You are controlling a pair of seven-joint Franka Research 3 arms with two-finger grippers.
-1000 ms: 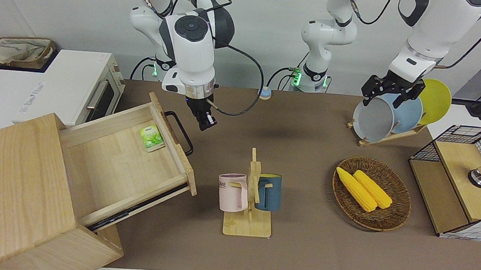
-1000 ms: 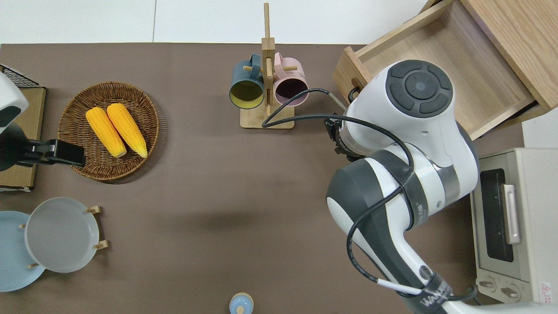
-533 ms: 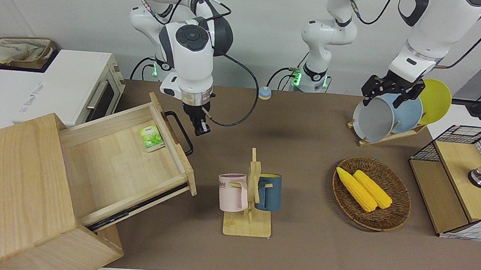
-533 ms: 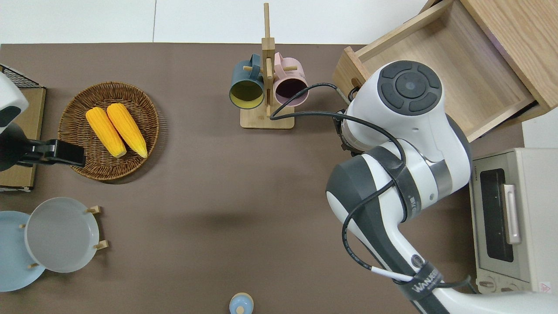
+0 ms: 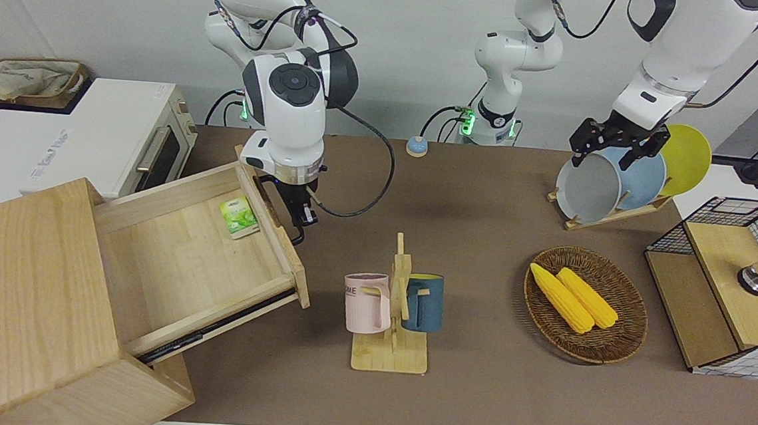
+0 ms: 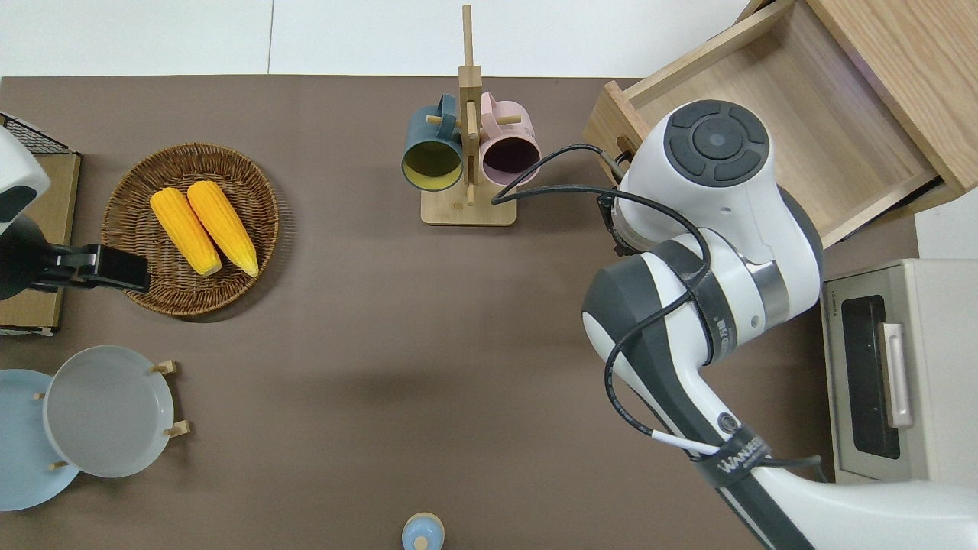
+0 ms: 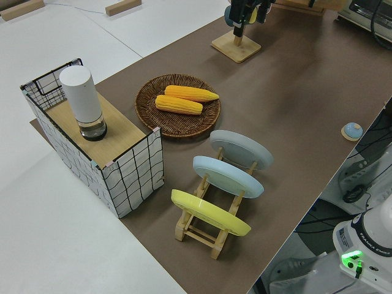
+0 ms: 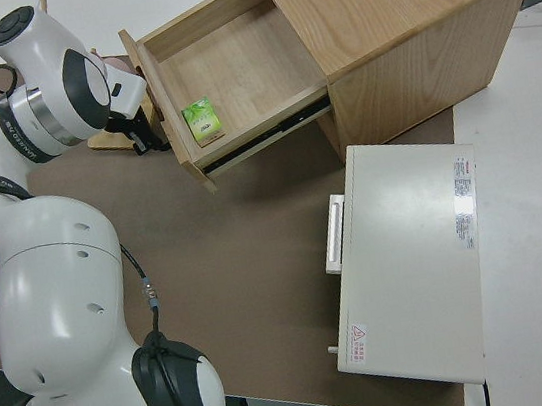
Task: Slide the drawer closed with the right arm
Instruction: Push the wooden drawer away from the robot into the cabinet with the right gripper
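since a second ago the right gripper [image 5: 298, 217] has closed in on the open drawer [image 5: 202, 253]'s handle [image 5: 290, 223], ready to push; its grip cannot be told.

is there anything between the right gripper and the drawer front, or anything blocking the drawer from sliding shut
Nothing visible does. The right gripper is already at the handle on the drawer front. Inside lies only a flat green packet, low on the drawer floor.

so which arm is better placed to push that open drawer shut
Right. Its hand is already down at the black handle on the front of the pulled-out drawer, so a push should close it. The left arm is parked at the opposite end of the table.
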